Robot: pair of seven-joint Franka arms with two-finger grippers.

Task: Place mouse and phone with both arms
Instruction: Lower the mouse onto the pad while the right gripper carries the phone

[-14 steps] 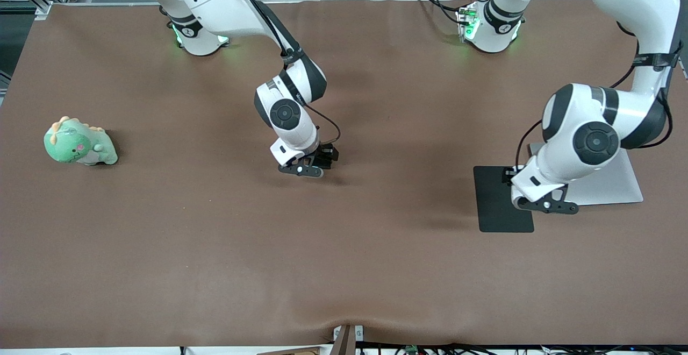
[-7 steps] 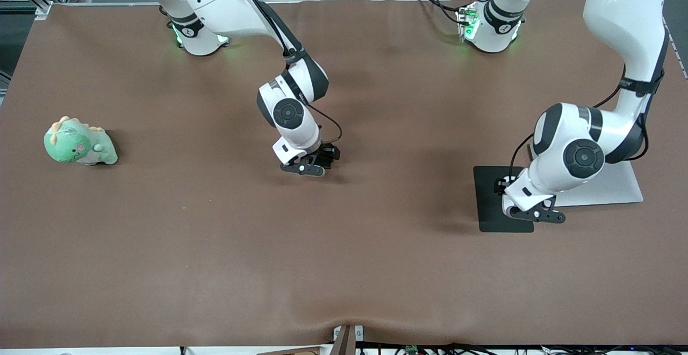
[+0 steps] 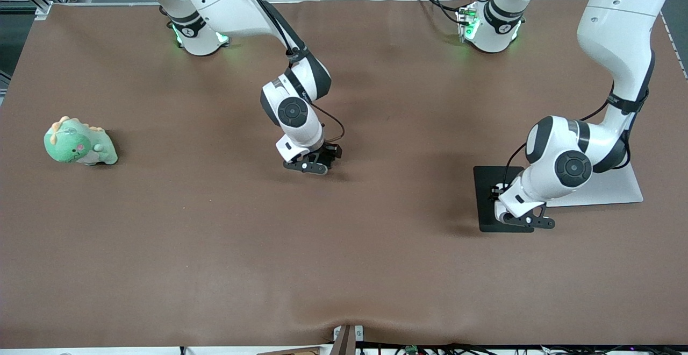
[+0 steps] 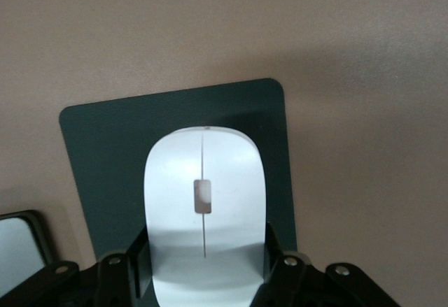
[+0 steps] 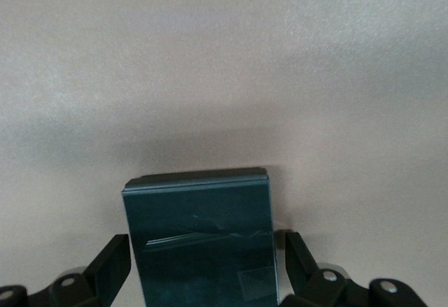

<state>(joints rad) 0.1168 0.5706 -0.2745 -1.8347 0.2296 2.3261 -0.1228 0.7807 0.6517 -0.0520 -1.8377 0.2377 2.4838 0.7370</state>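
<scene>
The white mouse [image 4: 203,202], with a thin grey line down its middle, sits between the fingers of my left gripper [image 4: 205,254], which is shut on its sides. The left gripper [image 3: 524,220] holds the mouse over the black pad [image 3: 489,180] toward the left arm's end of the table. I cannot tell whether the mouse touches the pad [image 4: 105,160]. The glossy black phone [image 5: 199,237] lies on the brown cloth at the table's middle. My right gripper [image 5: 204,247] straddles it, open, with a gap on each side. The right gripper [image 3: 312,165] hides the phone in the front view.
A flat silver-grey slab [image 3: 613,185] lies beside the black pad, partly under the left arm. A green dinosaur plush [image 3: 79,142] sits toward the right arm's end of the table. The brown cloth [image 3: 344,247] covers the whole table.
The left arm has swung in over the black pad, bringing its gripper nearer the front camera and toward the table's middle. The right gripper has shifted slightly and stays low at the table's middle.
</scene>
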